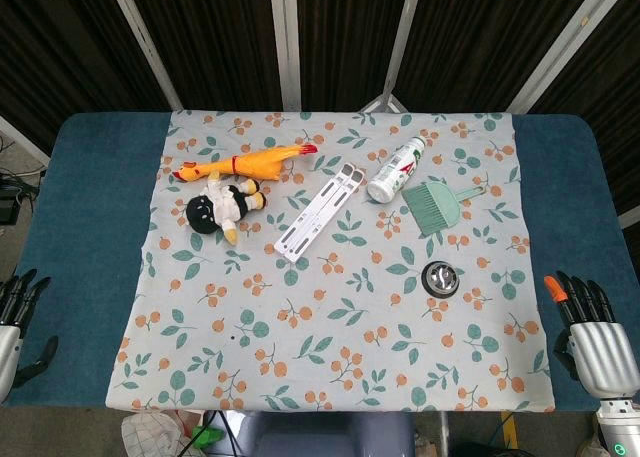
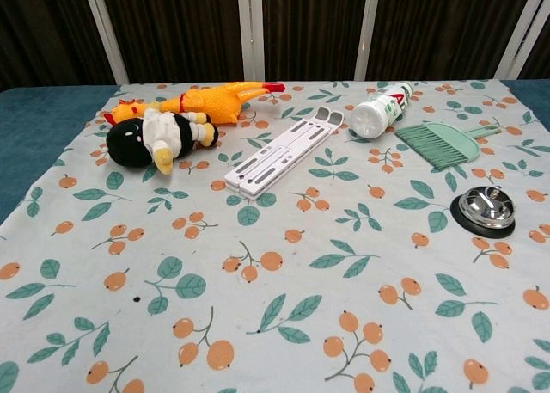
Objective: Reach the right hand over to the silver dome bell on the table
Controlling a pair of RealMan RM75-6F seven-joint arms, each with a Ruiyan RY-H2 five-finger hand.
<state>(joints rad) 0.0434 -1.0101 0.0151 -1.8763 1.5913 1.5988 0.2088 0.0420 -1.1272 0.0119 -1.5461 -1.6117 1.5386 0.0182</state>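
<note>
The silver dome bell [image 1: 440,278] on its black base sits on the floral cloth, right of centre; the chest view shows the bell [image 2: 486,210] near the right edge. My right hand [image 1: 592,329] hovers at the table's front right corner, well to the right of the bell and nearer to me, fingers spread and holding nothing. My left hand [image 1: 17,315] is at the front left corner, fingers apart and empty. Neither hand appears in the chest view.
A green hand brush [image 1: 437,203] and a white bottle [image 1: 396,170] lie beyond the bell. A white folding stand [image 1: 319,210], a black-and-white plush doll [image 1: 221,204] and a yellow rubber chicken [image 1: 243,162] lie further left. The blue table [image 1: 82,207] edges the cloth.
</note>
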